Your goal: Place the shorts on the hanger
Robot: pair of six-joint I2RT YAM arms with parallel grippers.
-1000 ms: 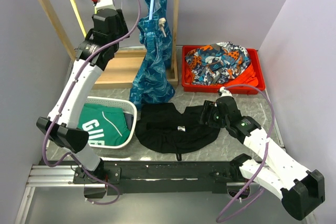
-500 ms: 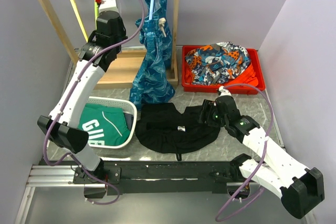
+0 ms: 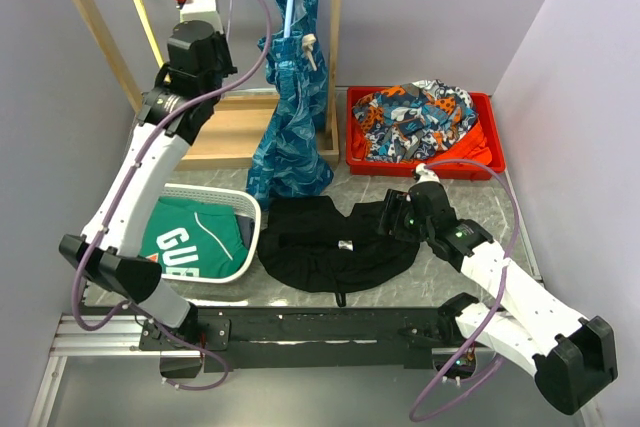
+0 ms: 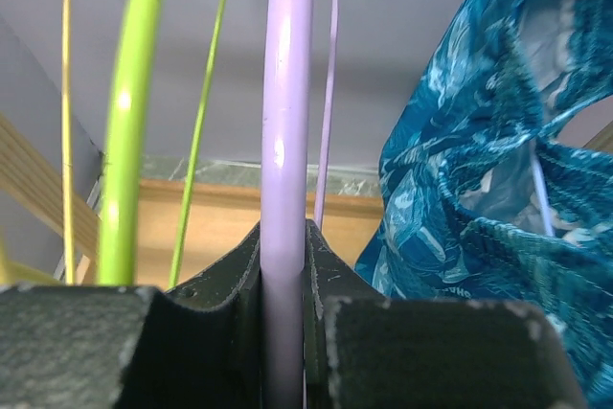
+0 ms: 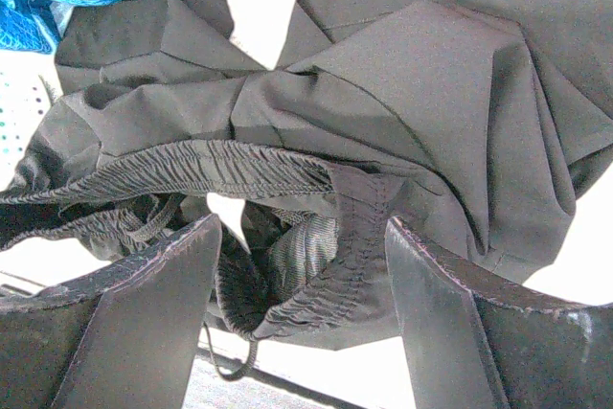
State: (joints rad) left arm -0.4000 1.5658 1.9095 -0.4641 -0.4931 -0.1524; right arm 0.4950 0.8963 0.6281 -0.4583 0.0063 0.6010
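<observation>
You have 3 views. The top external camera looks down from above and behind the arm bases. It takes in the whole table (image 3: 365, 189), out to the wooden rack (image 3: 336, 47) at the far edge. Your left wrist camera looks past the left fingers (image 4: 77, 342) toward the back wall, very close to the lavender hanger (image 4: 287, 141) and the teal garment (image 4: 479, 189); the overhead view shares that garment. Your right wrist camera looks down between the right fingers (image 5: 134, 323), close over the black shorts (image 5: 402, 112), which the overhead view shows mid-table.
</observation>
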